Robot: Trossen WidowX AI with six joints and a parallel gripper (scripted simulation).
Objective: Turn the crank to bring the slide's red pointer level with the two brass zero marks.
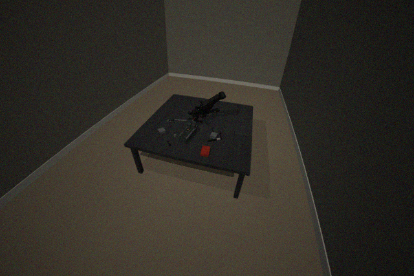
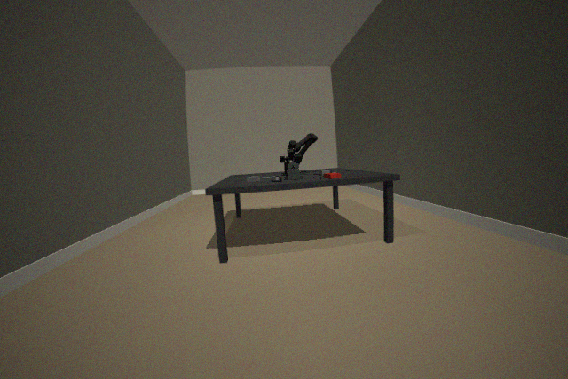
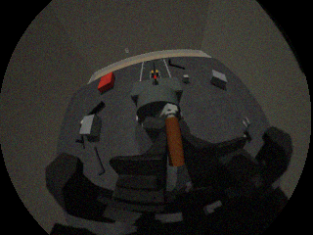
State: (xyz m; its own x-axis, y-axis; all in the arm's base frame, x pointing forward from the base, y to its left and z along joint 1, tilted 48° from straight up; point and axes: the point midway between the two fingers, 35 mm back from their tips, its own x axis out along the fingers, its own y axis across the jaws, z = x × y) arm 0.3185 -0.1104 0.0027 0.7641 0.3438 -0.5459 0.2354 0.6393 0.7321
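The machine's grey housing (image 3: pixel 156 93) (image 1: pixel 191 131) stands on the dark table, with two pale rails beyond it. The crank's orange-brown handle (image 3: pixel 174 139) points toward the wrist camera from a pale metal joint. My gripper (image 3: pixel 169 130) is shut on the handle, with a dark finger on each side. The slide's small red pointer (image 3: pixel 155 76) shows just beyond the housing in the wrist view. The yellowish zero marks (image 3: pixel 157 72) flank it and look slightly farther away than the red tip. It is too small and dim to tell whether they are exactly level.
A red block (image 3: pixel 107 82) (image 1: pixel 205 150) (image 2: pixel 332 176) and a grey box (image 3: pixel 88 125) (image 1: pixel 213 134) lie left of the machine in the wrist view. Another grey box (image 3: pixel 218 78) (image 1: pixel 161 130) and a small cube (image 3: pixel 186 78) lie right. A thin bent rod (image 3: pixel 99 162) lies near the left finger.
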